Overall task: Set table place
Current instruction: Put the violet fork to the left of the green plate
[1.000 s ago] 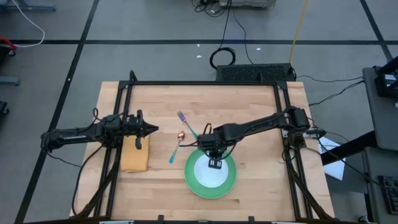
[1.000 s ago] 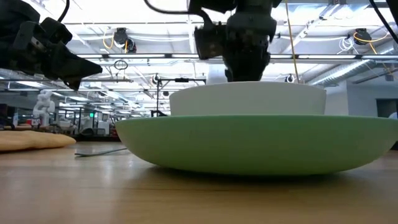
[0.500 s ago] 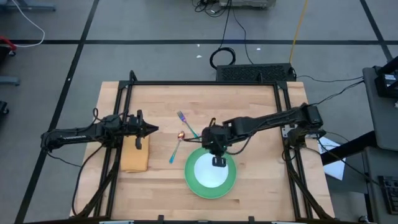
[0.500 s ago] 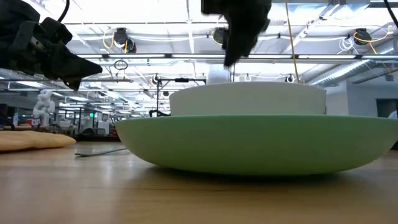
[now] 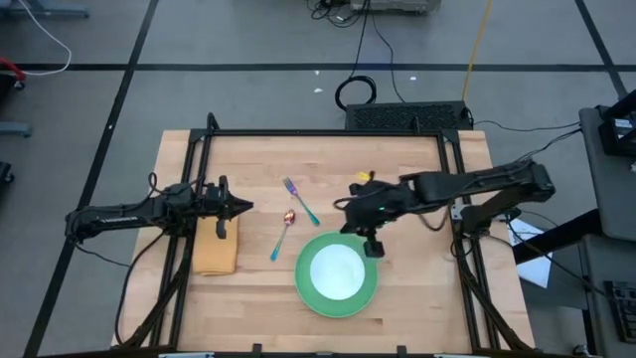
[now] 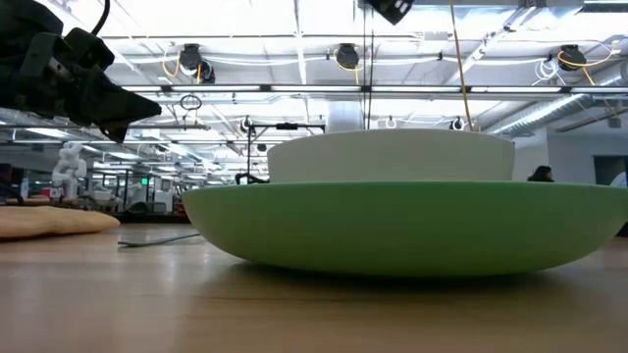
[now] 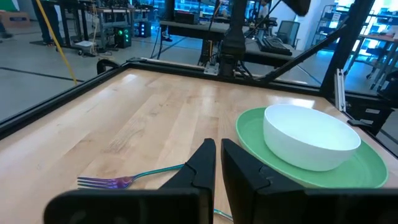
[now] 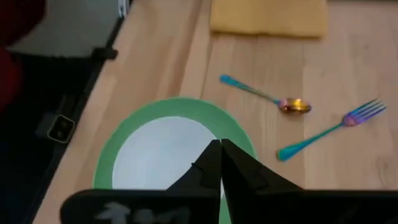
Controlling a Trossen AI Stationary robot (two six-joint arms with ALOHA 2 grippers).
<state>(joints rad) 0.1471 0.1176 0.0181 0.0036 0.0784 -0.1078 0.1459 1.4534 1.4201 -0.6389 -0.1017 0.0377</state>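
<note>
On the light-wood table (image 5: 417, 179) a green plate (image 5: 303, 283) lies near the front edge. A white bowl (image 5: 338, 270) stands in its middle. Left of the plate lie a blue-handled spoon (image 5: 282, 234) and a blue-handled fork (image 5: 300, 200), flat on the wood. A tan folded cloth (image 5: 216, 249) lies farther left. My right gripper (image 5: 373, 249) hangs shut and empty, high above the plate's far right rim, slanting down. My left gripper (image 5: 241, 207) is level above the cloth's far end, pointing toward the fork, shut and empty.
Black frame rails (image 5: 328, 132) run along the table's far edge and down both sides under the arms. Bare wood (image 5: 427, 268) lies right of the plate and between the fork and the far rail. The low view shows the plate (image 6: 402, 230) close up.
My right gripper has risen from just over the bowl, out of the top of the low view. It has drawn back toward the table's right and far edges and tipped from pointing down to slanting. Its fingers have closed together. Bowl and plate have stayed put.
</note>
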